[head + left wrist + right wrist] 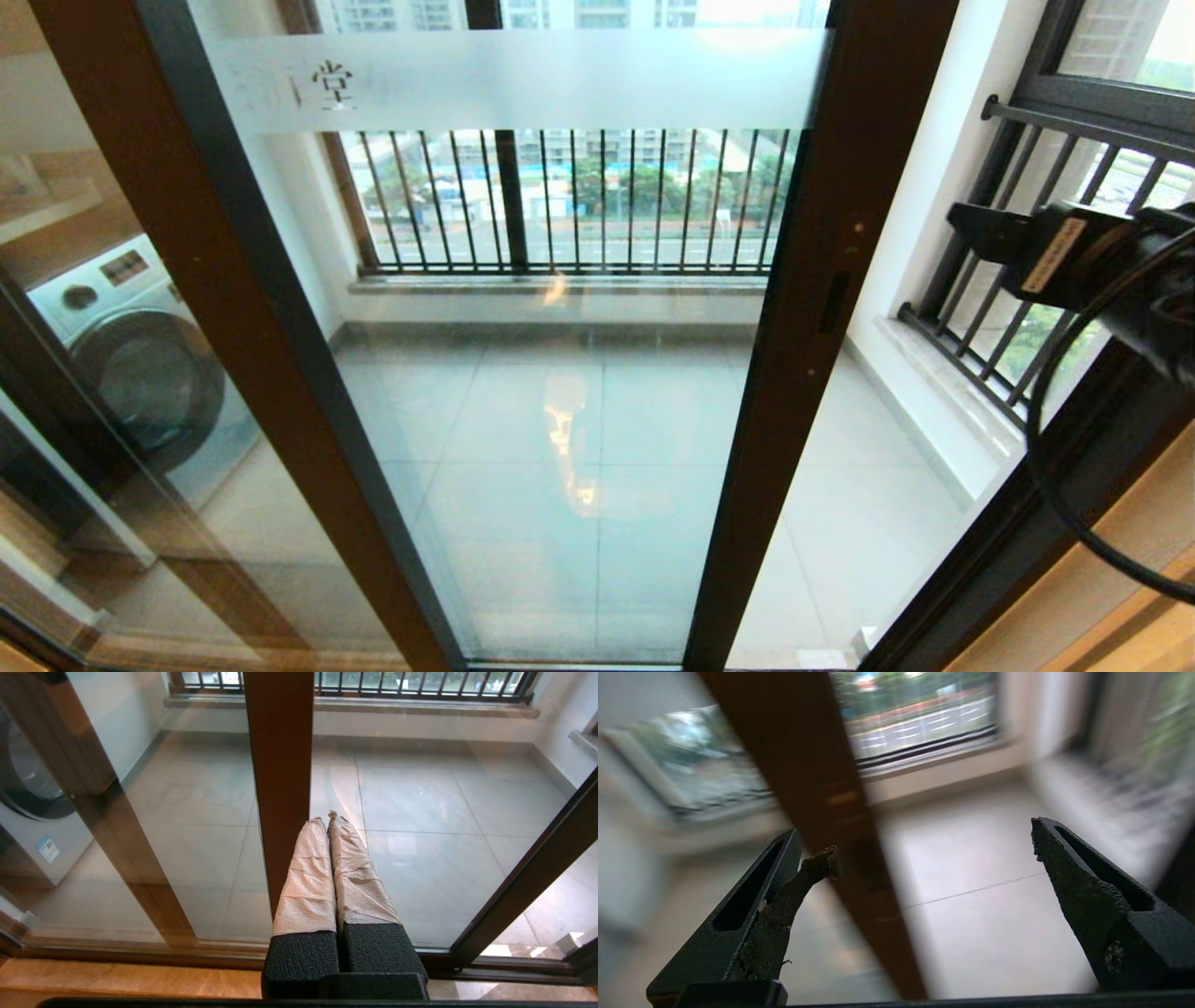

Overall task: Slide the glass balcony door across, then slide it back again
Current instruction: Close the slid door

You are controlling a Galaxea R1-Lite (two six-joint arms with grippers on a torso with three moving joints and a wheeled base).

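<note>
I hold the right gripper (924, 854) wide, the door (579, 373) stile and handle slot (834, 301) just ahead. The panel looks heavy, rigid and fragile (glass slippery): push the frame edge. Left gripper (329, 821) closed, parked.

The glass balcony door (579, 392) is clear, glossy glass in a smooth, dark brown frame with a dull sheen; a matt frosted white band (523, 79) crosses its top. The balcony floor tiles (868, 523) are pale, polished and mirror the light. The railings (579, 201) look like black painted metal bars. The left hand (328, 816) has fingers (308, 872) wrapped in creased, cloth-like beige tape above rough black bases. The right hand (931, 842) has grainy matt black fingers (1083, 882), one pad worn and ragged.
</note>
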